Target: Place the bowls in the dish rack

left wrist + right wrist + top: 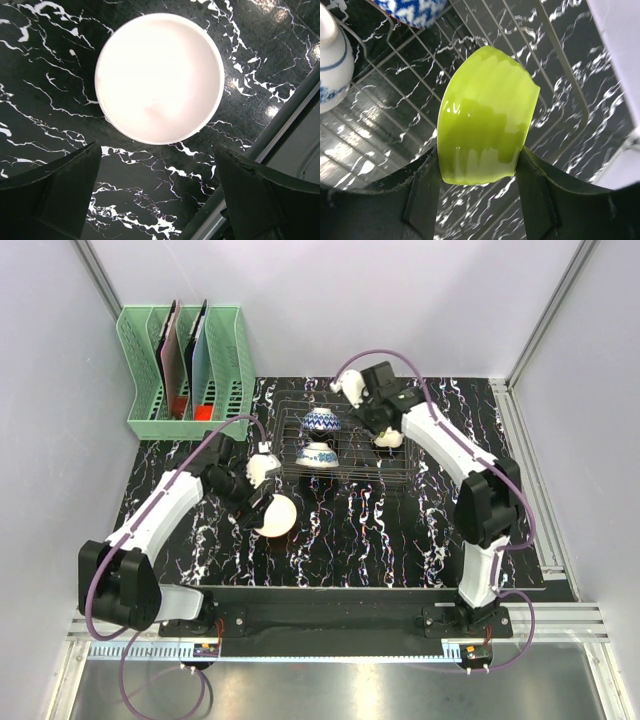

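The wire dish rack (350, 462) stands at the table's back middle, with two blue-patterned bowls (321, 421) (317, 455) at its left end. My right gripper (477, 185) is shut on the lime green bowl (485, 130), held on its side just above the rack wires (520, 45). That bowl is partly hidden in the top view, under the right gripper (375, 428). My left gripper (157, 195) is open above the table, just short of a white bowl (159, 77) standing upright; this bowl also shows in the top view (276, 515). The orange bowl is out of view.
A tall mint-green slotted holder (185, 370) with flat boards stands at the back left. The black marbled mat's edge and a metal rail (280, 130) run close to the white bowl. Grey walls enclose the table on both sides.
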`<state>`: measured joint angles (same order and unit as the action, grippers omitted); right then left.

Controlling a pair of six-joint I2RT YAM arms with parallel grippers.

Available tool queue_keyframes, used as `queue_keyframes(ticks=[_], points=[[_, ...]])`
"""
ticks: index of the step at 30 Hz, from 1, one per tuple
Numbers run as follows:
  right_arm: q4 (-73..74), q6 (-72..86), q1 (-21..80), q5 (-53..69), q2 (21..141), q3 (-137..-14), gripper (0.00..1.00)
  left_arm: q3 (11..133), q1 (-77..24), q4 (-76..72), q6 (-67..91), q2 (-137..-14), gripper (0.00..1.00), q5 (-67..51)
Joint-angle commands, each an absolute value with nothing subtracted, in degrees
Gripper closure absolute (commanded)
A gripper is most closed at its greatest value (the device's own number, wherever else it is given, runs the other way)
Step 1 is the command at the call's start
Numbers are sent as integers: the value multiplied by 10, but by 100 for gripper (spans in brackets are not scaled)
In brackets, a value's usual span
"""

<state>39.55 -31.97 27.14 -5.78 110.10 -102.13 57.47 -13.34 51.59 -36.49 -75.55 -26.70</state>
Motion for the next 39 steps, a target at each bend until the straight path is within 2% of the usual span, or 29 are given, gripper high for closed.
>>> queue_keyframes(ticks=[1, 13, 39], points=[[311, -412, 311, -134, 1116, -1025, 100, 564, -132, 523, -383, -762, 1, -265], [215, -547, 342, -167, 1152, -969, 100, 548, -120, 522, -394, -788, 1, -265], [157, -606, 342, -191, 1226, -936, 99, 549, -109, 521, -400, -799, 1, -278]])
